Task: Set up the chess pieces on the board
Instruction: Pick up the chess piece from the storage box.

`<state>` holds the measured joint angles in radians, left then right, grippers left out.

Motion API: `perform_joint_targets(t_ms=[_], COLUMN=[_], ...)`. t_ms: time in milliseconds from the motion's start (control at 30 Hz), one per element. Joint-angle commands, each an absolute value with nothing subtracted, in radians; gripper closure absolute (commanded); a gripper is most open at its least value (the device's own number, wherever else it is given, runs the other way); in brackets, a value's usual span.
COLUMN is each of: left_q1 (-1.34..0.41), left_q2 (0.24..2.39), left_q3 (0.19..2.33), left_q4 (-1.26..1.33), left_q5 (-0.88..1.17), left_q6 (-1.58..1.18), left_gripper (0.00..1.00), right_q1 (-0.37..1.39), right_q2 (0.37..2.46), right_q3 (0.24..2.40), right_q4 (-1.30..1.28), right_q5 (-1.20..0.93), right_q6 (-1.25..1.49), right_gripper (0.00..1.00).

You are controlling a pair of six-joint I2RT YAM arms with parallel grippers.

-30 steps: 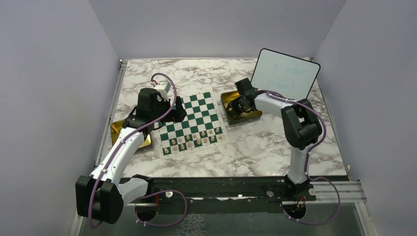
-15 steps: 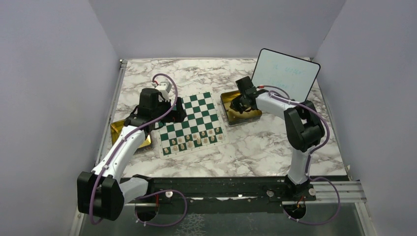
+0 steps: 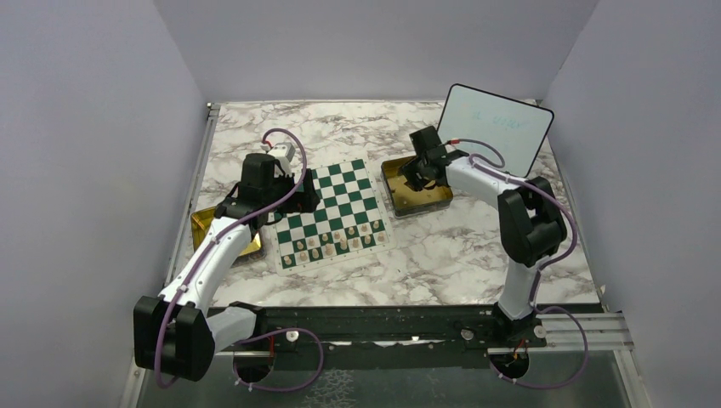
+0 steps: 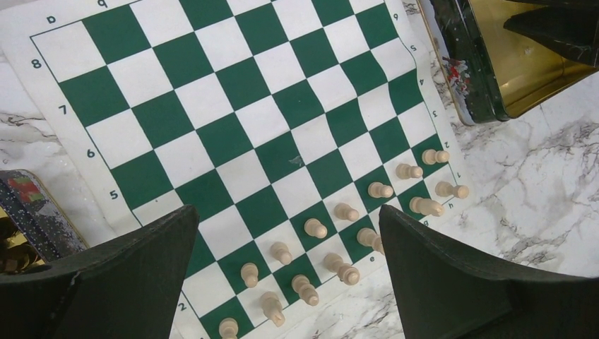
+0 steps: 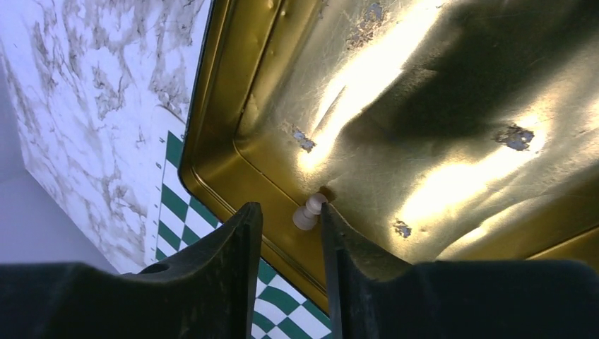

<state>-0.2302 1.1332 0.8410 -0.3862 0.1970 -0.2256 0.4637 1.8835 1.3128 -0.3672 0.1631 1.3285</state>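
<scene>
- At the right gripper (image 5: 289, 208): parted by a narrow gap and, as far as can be seen, clamped on nothing. Open above a small cream chess piece (image 5: 309, 212), not touching it.
- Around that piece: resting on the floor of a shallow gold rectangular tin (image 5: 452, 106), close to the wall on the board's side. No other piece to be seen in this tin.
- At the left gripper (image 4: 286, 212): spread wide, holding nothing, hovering above the left part of the flat green-and-white checkered board (image 4: 233, 127).
- On the board: standing cream pieces (image 4: 315, 227) in the two nearest rows only. A line of seven pawns, its leftmost square still empty, and nearer than it a back row partly hidden by a finger, so not countable. The far rows are bare.
- Judged progress: near side close to done, with the tin's piece probably among its last. Far side not yet begun, so roughly half left.
- Left of the board: a second gold tin (image 3: 223, 234), contents too dim to tell.
- Right arm: reaching far and left from its base, wrist tipped down into the tin.
- Left arm: stretched away from its near-left base, wrist bent over the board's left edge.
</scene>
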Motion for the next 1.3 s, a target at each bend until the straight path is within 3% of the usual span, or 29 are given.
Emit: perform_joint_targets(t_ms=[0, 367, 1267], left_q1=[-0.229, -0.229, -0.229], left_q2=[1.118, 1.119, 1.123], left_q3=[0.845, 0.845, 0.847], left_q4=[-0.379, -0.378, -0.377], left_q5=[0.183, 0.179, 0.180], left_q6=[-0.215, -0.213, -0.215], left_gripper=[0.01, 0.01, 0.01], right_q1=[0.469, 0.470, 0.483], right_q2=[1.934, 1.970, 2.047], right_q3=[1.370, 1.351, 1.405], right_q4=[-0.416, -0.404, -0.453], right_q5=[0.130, 0.093, 0.056], right_q6=[1.352, 1.425, 1.457], right_gripper=[0.57, 0.66, 0.65])
